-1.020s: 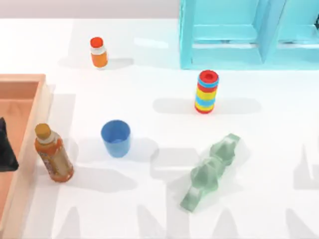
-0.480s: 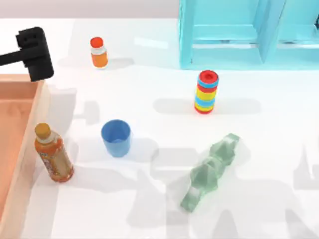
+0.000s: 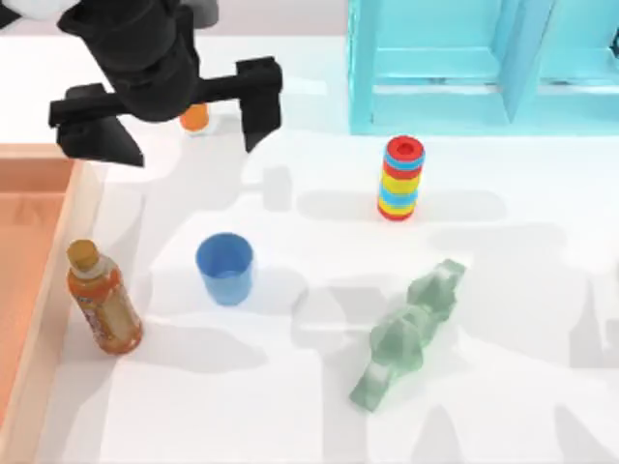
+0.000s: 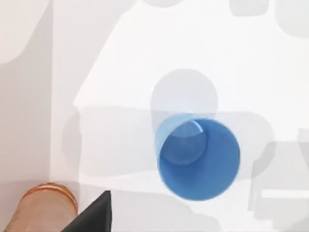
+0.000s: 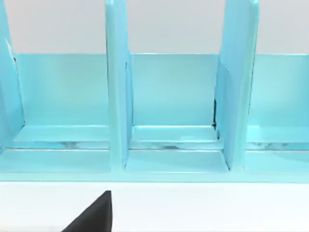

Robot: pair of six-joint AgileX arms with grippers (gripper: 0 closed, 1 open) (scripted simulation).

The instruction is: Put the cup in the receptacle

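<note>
The top view looks down on the cup [image 3: 224, 268]; the left wrist view faces straight down, close above it [image 4: 199, 158]. The right wrist view faces the turquoise shelf [image 5: 169, 113] closely.

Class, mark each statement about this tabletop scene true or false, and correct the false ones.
1. The blue cup stands upright on the table. True.
2. The cup sits inside the orange-brown tray. False: it is on the table, right of the tray.
3. The left gripper is open. True.
4. The left gripper grips the cup. False: it is apart from the cup, toward the table's far side.
5. The striped ring stack lies on its side. False: it stands upright.
</note>
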